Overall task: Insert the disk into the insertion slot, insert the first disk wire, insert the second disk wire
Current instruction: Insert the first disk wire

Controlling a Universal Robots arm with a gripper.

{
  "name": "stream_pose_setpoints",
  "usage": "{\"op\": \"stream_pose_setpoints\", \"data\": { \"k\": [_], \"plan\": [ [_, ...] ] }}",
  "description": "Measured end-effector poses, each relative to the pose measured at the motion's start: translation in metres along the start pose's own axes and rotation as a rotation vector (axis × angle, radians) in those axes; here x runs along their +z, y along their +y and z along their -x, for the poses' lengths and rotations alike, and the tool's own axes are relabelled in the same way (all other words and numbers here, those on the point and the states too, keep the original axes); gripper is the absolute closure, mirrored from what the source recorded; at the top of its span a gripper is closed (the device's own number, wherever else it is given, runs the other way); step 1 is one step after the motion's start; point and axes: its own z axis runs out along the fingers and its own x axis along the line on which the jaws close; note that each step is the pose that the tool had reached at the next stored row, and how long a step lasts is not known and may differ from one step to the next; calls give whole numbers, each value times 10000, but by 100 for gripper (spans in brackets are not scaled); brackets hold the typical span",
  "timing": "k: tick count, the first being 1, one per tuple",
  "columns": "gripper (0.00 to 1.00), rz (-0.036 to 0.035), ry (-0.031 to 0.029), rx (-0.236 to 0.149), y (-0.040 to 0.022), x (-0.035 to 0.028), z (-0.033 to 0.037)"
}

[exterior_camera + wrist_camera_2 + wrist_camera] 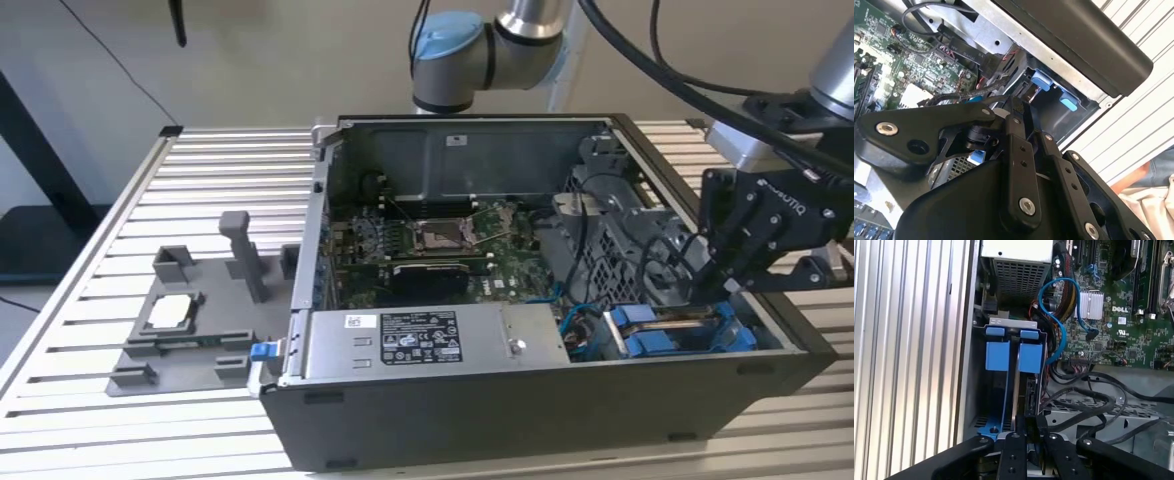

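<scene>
Narrowly, hand [1027, 426] at disk [1015, 385] edge within insertion slot [654, 330].

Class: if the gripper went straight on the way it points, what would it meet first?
Probably the disk, edge-on in its blue carrier, directly ahead of the gripper; depth is unclear.

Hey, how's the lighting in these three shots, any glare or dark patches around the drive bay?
Exterior view: even room light, the case interior shaded under the gripper. First wrist view: the table glares pale, the blue tabs are well lit, the insertion slot itself is dark. Second wrist view: glare on the table, the gripper a dark mass.
</scene>
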Motion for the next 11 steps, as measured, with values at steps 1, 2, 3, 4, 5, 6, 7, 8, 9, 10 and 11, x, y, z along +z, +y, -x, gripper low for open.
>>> {"op": "stream_pose_setpoints", "data": {
  "k": [1,2,3,4,5,6,7,8,9,10,11],
  "plan": [
    [81,-28,-3,56,7,5,1],
    [81,-49,-7,120,12,9,2],
    [81,-60,-10,182,13,13,2],
    [81,-68,-12,259,13,16,4],
    [81,-88,-12,356,15,19,6],
    [81,-127,-11,394,18,21,10],
    [81,-195,-11,408,22,25,13],
    [81,-306,-9,419,32,32,16],
    [81,-362,-8,421,38,36,18],
    [81,-377,-10,424,43,42,18],
    [81,-379,-9,426,47,43,18]
  ]
}}
